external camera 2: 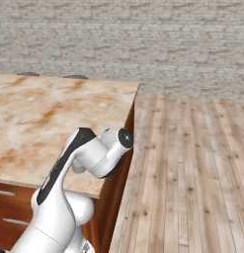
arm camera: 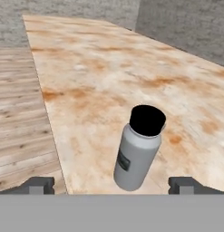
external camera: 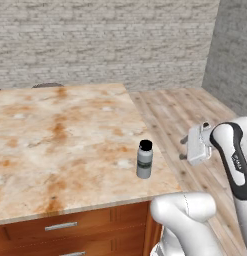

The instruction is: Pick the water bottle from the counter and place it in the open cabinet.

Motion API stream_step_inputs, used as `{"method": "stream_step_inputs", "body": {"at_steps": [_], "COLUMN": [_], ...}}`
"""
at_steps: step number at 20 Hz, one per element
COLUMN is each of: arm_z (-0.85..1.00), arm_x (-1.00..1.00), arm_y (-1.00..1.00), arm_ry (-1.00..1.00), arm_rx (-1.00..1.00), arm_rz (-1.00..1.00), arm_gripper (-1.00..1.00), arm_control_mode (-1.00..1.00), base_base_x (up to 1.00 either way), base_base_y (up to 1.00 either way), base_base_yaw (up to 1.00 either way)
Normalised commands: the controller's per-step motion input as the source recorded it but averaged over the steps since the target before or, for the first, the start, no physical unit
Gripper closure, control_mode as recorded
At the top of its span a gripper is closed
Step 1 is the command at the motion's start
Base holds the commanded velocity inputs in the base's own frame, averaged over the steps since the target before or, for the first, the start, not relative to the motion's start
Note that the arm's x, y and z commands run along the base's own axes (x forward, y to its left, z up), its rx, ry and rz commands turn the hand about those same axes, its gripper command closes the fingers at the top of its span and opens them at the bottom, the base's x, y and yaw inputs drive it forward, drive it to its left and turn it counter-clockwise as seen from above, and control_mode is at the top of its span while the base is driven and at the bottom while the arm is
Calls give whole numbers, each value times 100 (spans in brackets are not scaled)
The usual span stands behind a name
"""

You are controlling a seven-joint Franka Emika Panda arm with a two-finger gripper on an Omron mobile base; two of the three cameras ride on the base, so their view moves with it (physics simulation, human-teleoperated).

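A pale grey brick wall [external camera: 105, 40] runs across the back of the room, meeting a darker grey side wall [external camera: 232, 55] at a corner. Light wooden floor planks [external camera 2: 192, 168] stretch from the foot of the walls toward the camera. Reddish-brown wooden drawers [external camera: 70, 227] with silver bar handles [external camera: 61, 226] stand on the floor. Lighting is even and soft.

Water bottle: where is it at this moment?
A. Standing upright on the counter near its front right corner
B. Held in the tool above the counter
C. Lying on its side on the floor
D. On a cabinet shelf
A. The water bottle stands upright, cap up, on the counter close to its corner, and in the hand view the tool has its fingers spread to either side of the bottle, not touching it.
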Motion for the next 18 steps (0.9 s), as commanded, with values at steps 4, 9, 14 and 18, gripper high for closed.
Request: {"method": "stream_step_inputs", "body": {"at_steps": [4,9,14,18], "arm_z": [-19,-24,-19,-11], "arm_x": [3,3,9,11], "arm_y": [0,0,0,0], "arm_ry": [-1,-1,-7,-5], "arm_rx": [7,15,13,7], "arm_rz": [0,1,0,0], "arm_gripper": [-100,-100,-100,-100], "arm_control_mode": [-100,-100,-100,-100], "base_base_x": [0,0,0,0], "base_base_y": [0,0,0,0], "base_base_yaw": [0,0,0,0]}}
